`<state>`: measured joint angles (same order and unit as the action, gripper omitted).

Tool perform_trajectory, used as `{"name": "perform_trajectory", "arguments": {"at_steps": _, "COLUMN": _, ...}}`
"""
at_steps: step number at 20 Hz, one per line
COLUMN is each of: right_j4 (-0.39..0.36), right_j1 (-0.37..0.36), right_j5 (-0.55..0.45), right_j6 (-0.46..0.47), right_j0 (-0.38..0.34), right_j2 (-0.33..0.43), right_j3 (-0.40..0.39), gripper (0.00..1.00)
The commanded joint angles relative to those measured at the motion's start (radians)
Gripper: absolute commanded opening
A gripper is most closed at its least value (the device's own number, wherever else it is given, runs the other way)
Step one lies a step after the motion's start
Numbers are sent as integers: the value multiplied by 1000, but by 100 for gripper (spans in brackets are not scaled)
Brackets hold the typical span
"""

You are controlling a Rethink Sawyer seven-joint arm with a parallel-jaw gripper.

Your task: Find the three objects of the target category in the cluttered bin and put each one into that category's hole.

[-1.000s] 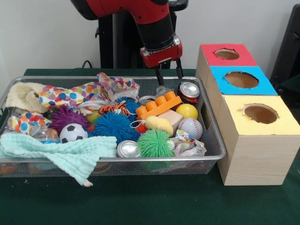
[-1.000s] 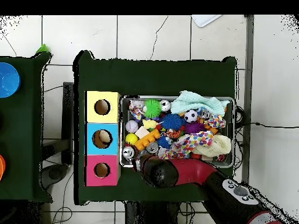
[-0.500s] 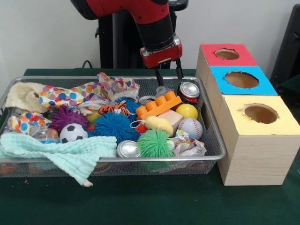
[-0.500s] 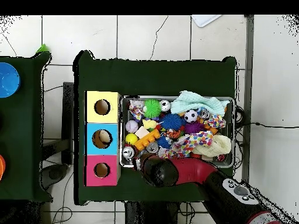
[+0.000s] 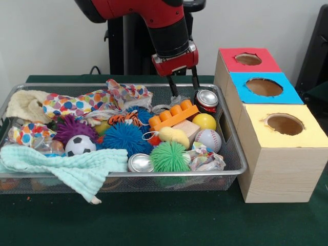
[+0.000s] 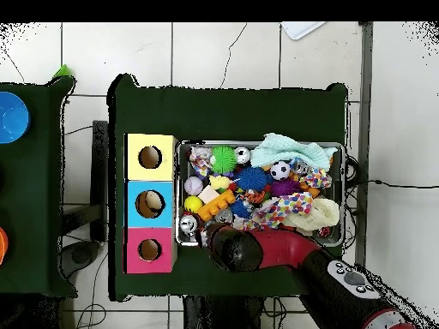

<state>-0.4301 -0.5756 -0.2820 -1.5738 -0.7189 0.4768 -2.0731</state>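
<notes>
A wire bin (image 5: 233, 154) holds mixed clutter. One silver can (image 5: 207, 98) lies in the far right corner and another silver can (image 5: 140, 163) rests against the front wall. My gripper (image 5: 184, 90) hangs open over the far right part of the bin, just left of the corner can, and nothing is between its fingers (image 5: 171, 86). Balls lie below it: yellow (image 5: 204, 121) and baseball (image 5: 208, 139). In the overhead view the red arm (image 6: 257, 250) covers the gripper, and the corner can (image 6: 189, 224) shows beside it.
A wooden box stands right of the bin with a red hole (image 5: 248, 59), a blue hole (image 5: 264, 87) and a yellow hole (image 5: 284, 124). Spiky balls, an orange brick (image 5: 173, 115), a mint cloth (image 5: 66, 166) and patterned cloths (image 5: 87, 102) crowd the bin.
The gripper has barely moved in the front view and stayed open. Nothing in the bin has moved.
</notes>
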Motion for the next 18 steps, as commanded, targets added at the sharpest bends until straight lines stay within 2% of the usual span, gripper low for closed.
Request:
{"name": "perform_trajectory", "arguments": {"at_steps": 1, "right_j4": -45, "right_j1": 58, "right_j5": -53, "right_j6": 24, "right_j0": -2, "right_j2": 39, "right_j3": 134, "gripper": 100}}
{"name": "perform_trajectory", "arguments": {"at_steps": 9, "right_j4": -60, "right_j1": 76, "right_j5": -38, "right_j6": 13, "right_j0": 4, "right_j2": 25, "right_j3": 139, "gripper": 100}}
{"name": "perform_trajectory", "arguments": {"at_steps": 18, "right_j4": -70, "right_j1": 54, "right_j5": -43, "right_j6": 16, "right_j0": -6, "right_j2": 23, "right_j3": 110, "gripper": 100}}
